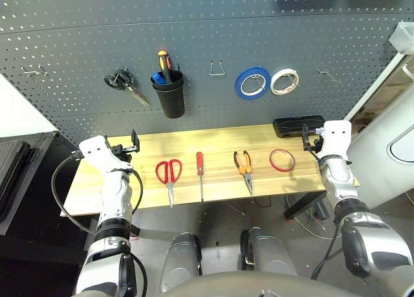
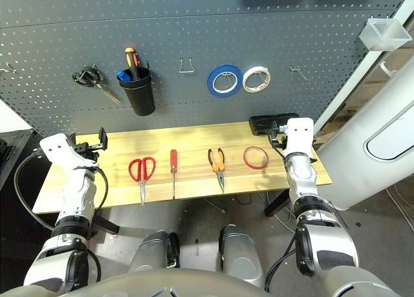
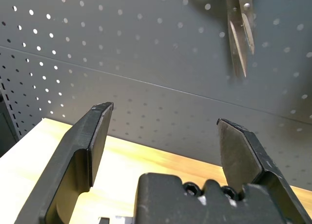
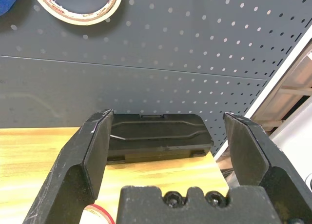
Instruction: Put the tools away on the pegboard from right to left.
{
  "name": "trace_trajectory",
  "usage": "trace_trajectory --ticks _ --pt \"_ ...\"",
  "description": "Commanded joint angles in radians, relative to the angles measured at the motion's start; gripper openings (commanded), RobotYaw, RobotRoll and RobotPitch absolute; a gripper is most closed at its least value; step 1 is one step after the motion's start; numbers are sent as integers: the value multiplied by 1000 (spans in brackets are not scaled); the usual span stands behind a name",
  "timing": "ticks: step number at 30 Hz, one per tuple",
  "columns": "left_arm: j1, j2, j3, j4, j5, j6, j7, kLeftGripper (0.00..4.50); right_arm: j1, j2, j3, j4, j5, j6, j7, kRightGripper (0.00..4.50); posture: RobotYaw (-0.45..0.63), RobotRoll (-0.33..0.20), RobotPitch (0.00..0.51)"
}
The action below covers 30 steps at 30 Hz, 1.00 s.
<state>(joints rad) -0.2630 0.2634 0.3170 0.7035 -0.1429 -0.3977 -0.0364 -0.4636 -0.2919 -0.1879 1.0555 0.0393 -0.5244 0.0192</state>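
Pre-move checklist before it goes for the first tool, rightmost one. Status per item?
1. Right pincer open and holding nothing: ok.
2. Left pincer open and holding nothing: ok.
3. Red tape ring is the rightmost tool on the table, flat, apart from the pliers: ok.
4. Black case lies just behind the ring, near the right pincer; room to lift past it: cannot tell.
5. Free hook on the pegboard: bare one right of the white tape roll: ok.
6. Screwdriver and red scissors lie apart, untouched: ok.
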Motion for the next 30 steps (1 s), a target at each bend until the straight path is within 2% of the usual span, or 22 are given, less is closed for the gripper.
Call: trace_trajectory --ticks 1,10,13,16,22,30 --pt "13 -3 6 6 -7 -5 3 4477 -10 7 -9 7 10 -3 7 4500 -55 0 0" --pt "9 15 1 26 -8 -17 -38 4477 28 29 21 -75 -10 43 16 4500 -90 0 13" --pt "7 26 -1 25 -7 -25 -56 4477 48 32 44 -133 -26 137 15 4500 -85 0 16" --pt "19 31 -1 -6 -16 -18 -76 4477 62 47 62 -180 -6 259 87 4500 -85 0 29" --pt "71 57 -45 -159 -58 51 -237 4477 25 47 101 -261 -28 571 116 4500 -75 0 79" --pt "187 156 -112 -468 -209 267 -563 4477 -22 46 131 -386 -20 910 187 4500 -60 0 127"
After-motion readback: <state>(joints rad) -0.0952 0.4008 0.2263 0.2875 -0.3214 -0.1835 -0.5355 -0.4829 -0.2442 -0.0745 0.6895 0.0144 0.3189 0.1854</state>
